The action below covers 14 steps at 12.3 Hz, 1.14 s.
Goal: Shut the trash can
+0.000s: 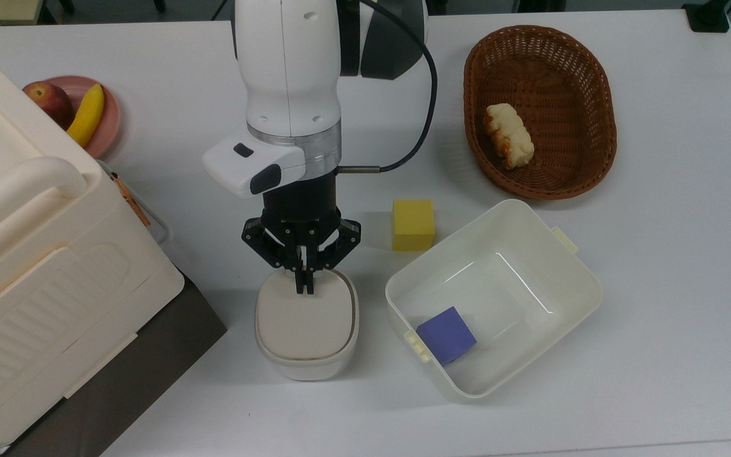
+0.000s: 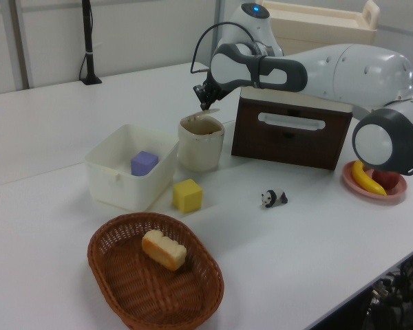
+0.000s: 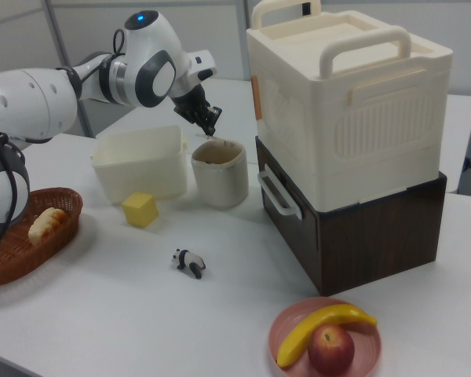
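Smooth plastic trash can [image 1: 306, 324], woven wicker basket [image 1: 540, 111]

cream trash can [image 1: 306, 324], yellow block [image 1: 413, 225], purple cube [image 1: 447, 334], brown basket [image 1: 540, 111]

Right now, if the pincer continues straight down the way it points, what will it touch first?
Most likely the trash can's lid: the pincer, fingers shut, points down at the lid's rear edge and seems to be on it already, though contact is hard to confirm.
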Available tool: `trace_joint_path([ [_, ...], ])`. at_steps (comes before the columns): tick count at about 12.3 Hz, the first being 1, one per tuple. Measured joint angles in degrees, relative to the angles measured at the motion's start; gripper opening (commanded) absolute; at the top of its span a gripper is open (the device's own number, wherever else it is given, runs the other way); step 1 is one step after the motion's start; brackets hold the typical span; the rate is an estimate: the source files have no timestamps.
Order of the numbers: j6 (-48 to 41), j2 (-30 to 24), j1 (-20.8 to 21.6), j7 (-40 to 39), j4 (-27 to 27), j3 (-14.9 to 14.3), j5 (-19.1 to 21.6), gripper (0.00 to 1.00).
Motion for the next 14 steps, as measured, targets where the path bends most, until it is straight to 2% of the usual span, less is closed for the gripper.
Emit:
trace_joint_path([
  [8,-1.17,2.08,-0.26,-0.13,-2.19,-0.58,-0.20,0.10],
  [12,-0.86,2.11,0.23,-0.16,-2.41,-0.55,-2.49,0.10],
  [13,-0.74,1.79,0.19,-0.15,-2.34,-0.55,-2.48,0.15],
  [14,-1.18,0.35,0.08,-0.11,-2.64,-0.55,-2.19,0.37],
])
